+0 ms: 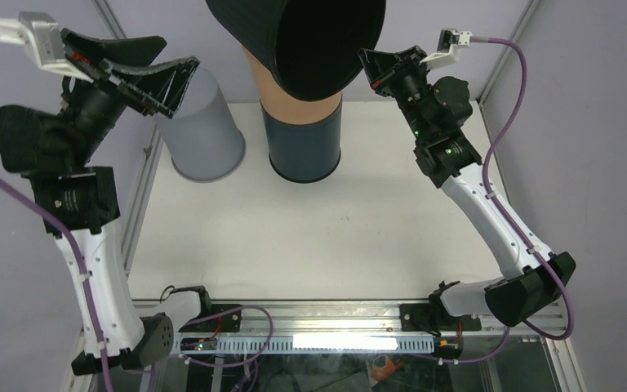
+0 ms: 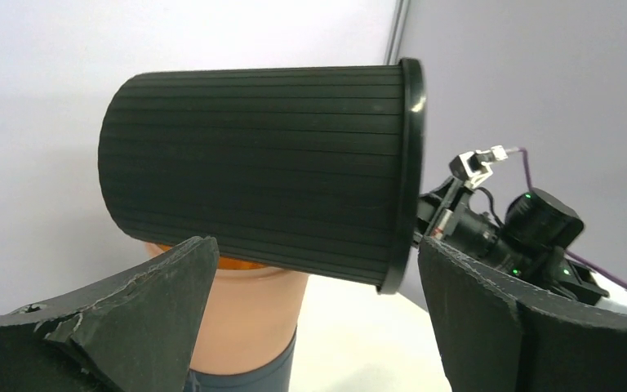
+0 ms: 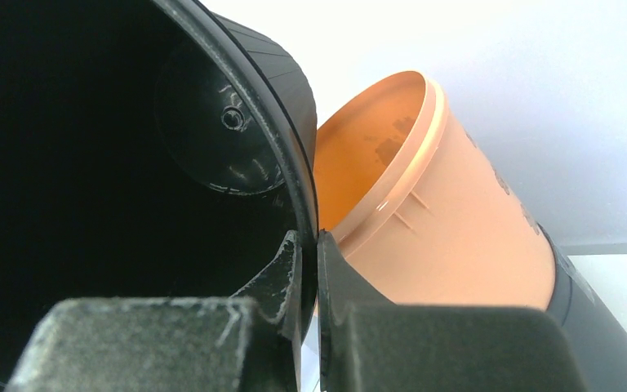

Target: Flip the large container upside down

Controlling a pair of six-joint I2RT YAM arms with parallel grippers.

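High at 12 o'clock over the table (image 1: 310, 237), the black bin (image 1: 310, 41) hangs tipped on its side.
The right gripper (image 3: 309, 245) is clamped on its rim, one finger inside and one outside. The left gripper (image 1: 167, 61), at 10 o'clock, gapes wide and holds nothing. Beneath the bin, an orange tub (image 1: 294, 102) sits nested in a dark blue one (image 1: 306, 147).

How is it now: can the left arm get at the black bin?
Probably yes. The open left tool faces the side of the bin, nothing between them. The right tool, shut on the rim, holds it up.
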